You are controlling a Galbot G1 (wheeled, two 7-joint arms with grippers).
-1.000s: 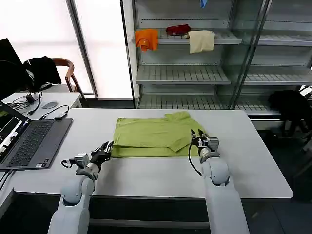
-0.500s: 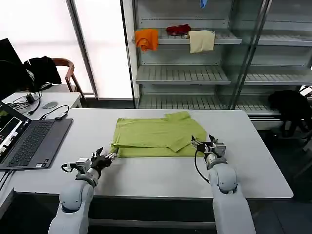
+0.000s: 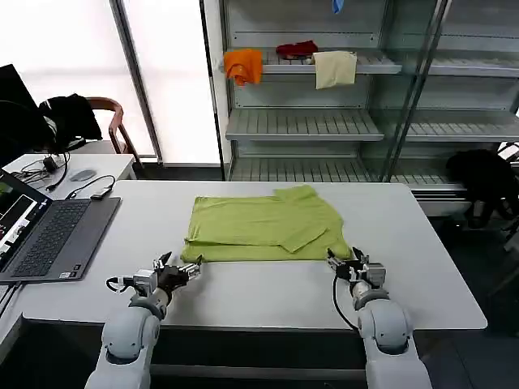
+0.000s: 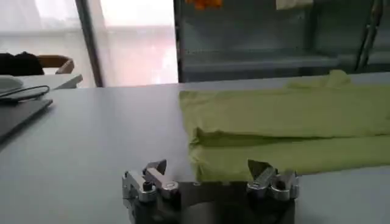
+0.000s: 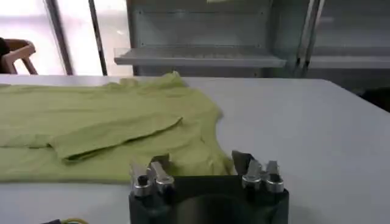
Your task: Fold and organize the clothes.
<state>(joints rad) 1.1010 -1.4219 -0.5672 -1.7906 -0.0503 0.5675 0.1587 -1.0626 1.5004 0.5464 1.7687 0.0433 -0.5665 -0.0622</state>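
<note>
The left end effector (image 3: 180,270) sits low on the desk (image 3: 268,292) with its fingers spread and empty, just off the T-shirt's near left corner. In the left wrist view the cloth's edge lies right ahead of the open tips, so it looks placed to pinch that corner for a fold.

The one lime T-shirt (image 3: 263,228) lies flat between and just beyond the two end effectors, partly folded, with a sleeve flap turned in over the body. That leaves an uneven shape whose near hem faces both arms, probably so each can take a corner.

The right end effector (image 3: 349,266) mirrors the left one: fingers parted, holding nothing, close beside the near right corner; in the right wrist view the hem lies just ahead of it.

Count: one shirt, two end effectors, both empty.
</note>
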